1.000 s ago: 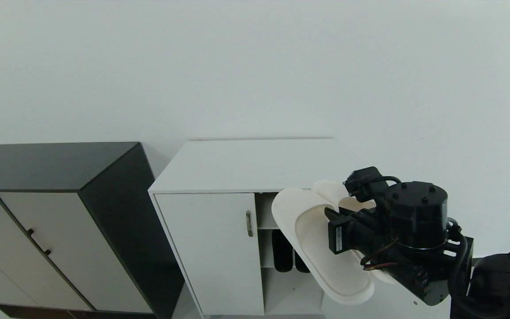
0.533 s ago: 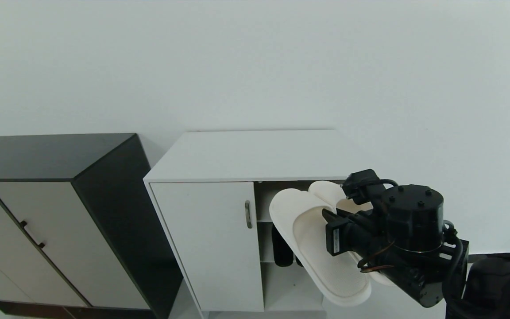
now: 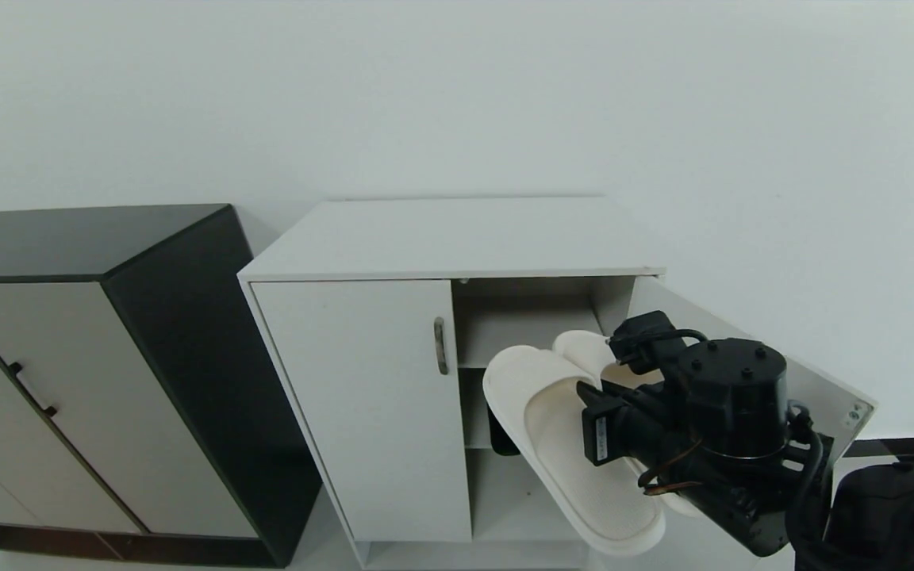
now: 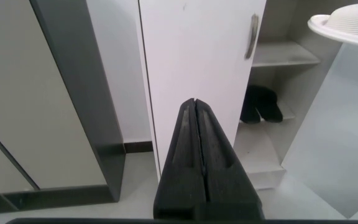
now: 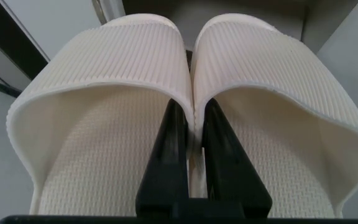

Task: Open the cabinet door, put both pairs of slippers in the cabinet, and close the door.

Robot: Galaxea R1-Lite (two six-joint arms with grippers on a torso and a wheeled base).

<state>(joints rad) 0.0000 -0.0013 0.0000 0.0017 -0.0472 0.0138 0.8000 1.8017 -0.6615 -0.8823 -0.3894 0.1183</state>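
Near, the right gripper (image 5: 194, 115) pinches the white slippers (image 3: 560, 432), just in front of the cabinet (image 3: 441, 238). The left gripper (image 4: 195, 124) is closed, holding nothing. Farther in, the right door (image 3: 814, 381) is open and the black slippers (image 4: 261, 104) sit inside. Putting the white pair in and closing the door are left.

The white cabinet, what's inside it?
A pair of black slippers sits on its lower shelf. The closed left door hides that side, and the white slippers cover part of the opening.
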